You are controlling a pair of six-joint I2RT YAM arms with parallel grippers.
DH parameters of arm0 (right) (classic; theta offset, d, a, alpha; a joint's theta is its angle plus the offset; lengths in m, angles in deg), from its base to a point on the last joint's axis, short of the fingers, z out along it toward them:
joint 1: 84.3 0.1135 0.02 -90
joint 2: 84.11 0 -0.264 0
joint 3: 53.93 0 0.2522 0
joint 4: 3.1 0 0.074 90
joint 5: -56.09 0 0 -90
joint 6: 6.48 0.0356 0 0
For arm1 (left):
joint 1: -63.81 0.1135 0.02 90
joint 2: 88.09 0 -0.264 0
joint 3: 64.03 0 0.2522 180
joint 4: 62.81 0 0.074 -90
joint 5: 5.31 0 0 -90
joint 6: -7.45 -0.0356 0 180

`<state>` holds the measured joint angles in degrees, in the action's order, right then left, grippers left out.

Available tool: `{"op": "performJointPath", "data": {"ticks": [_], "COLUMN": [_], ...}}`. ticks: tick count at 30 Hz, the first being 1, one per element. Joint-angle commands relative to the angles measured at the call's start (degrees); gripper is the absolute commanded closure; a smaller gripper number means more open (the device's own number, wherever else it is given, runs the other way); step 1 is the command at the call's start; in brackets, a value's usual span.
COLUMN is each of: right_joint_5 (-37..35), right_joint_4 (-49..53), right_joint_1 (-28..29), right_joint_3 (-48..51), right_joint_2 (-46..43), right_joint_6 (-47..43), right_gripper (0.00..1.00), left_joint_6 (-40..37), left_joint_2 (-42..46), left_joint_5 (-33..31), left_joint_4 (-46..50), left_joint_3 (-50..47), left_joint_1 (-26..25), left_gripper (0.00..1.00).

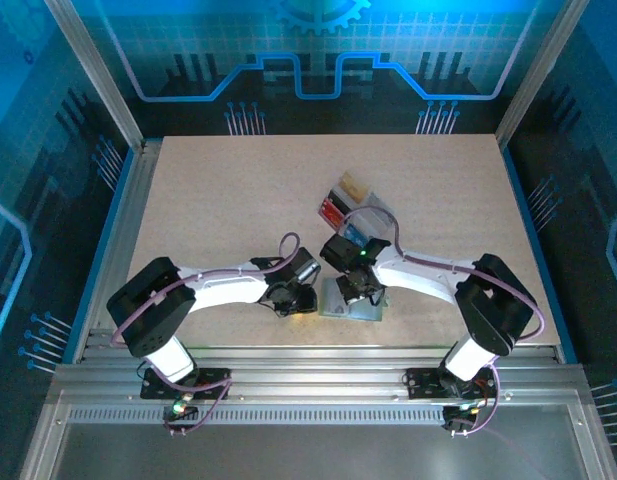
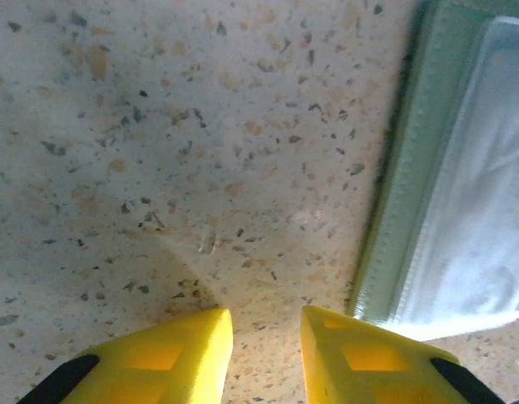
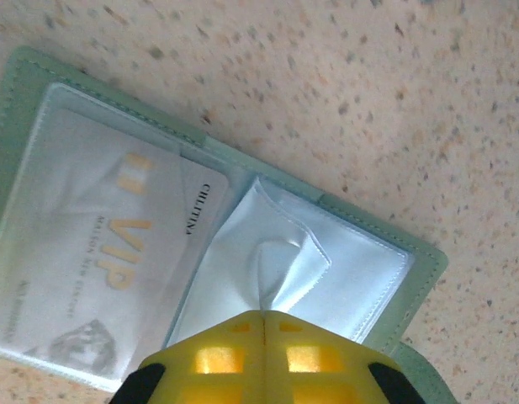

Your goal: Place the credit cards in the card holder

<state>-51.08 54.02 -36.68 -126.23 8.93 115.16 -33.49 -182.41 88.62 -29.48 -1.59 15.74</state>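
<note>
The sage-green card holder lies open on the table, its clear inner sleeves facing up. A pale grey-white credit card with gold "VIP" lettering sits in its left sleeve. My right gripper is shut on a pinched-up fold of the right clear sleeve. From above, the right gripper covers part of the card holder. My left gripper hovers low over bare table just left of the card holder's edge, open, with nothing between its fingers. More credit cards stand in a clear tray farther back.
The clear compartmented tray with red, tan and blue cards sits just behind the right wrist. The left gripper is close beside the right one. Speckled tabletop stretches to the left, right and far side, bounded by metal rails.
</note>
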Motion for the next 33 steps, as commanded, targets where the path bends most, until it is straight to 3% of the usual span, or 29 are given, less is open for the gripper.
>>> {"op": "performJointPath", "data": {"ticks": [1, 13, 22, 29, 31, 33], "right_joint_5": [2.56, 15.34, 25.09, 19.89, 21.13, 17.59], "right_joint_4": [2.09, -3.57, -9.96, -2.3, -0.79, 0.87], "right_joint_1": [0.53, -0.12, -1.06, -2.88, -3.97, -4.27], "right_joint_3": [-2.98, -8.42, -9.73, -14.44, -15.2, -15.59], "right_joint_2": [1.64, 6.97, 3.06, -1.25, -1.24, -2.32], "right_joint_6": [-0.98, 4.35, 5.35, 1.35, 0.6, 0.03], "right_gripper": [0.98, 0.77, 0.52, 0.34, 0.34, 0.33], "left_joint_6": [-1.59, -0.28, 0.52, 0.08, 0.19, 0.15], "left_joint_2": [-2.57, -7.07, 2.04, 15.39, 19.24, 23.84], "left_joint_5": [4.41, 9.39, 7.73, 5.7, 5.83, 5.24], "left_joint_4": [-6.72, -16.96, -15.18, -11.02, -9.86, -7.5], "left_joint_3": [-0.76, -3.43, -8.13, -14.29, -16.18, -17.73], "left_joint_1": [-0.02, -0.97, -0.65, -0.12, 0.56, 1.45], "left_gripper": [0.71, 0.72, 0.67, 0.56, 0.54, 0.53]}}
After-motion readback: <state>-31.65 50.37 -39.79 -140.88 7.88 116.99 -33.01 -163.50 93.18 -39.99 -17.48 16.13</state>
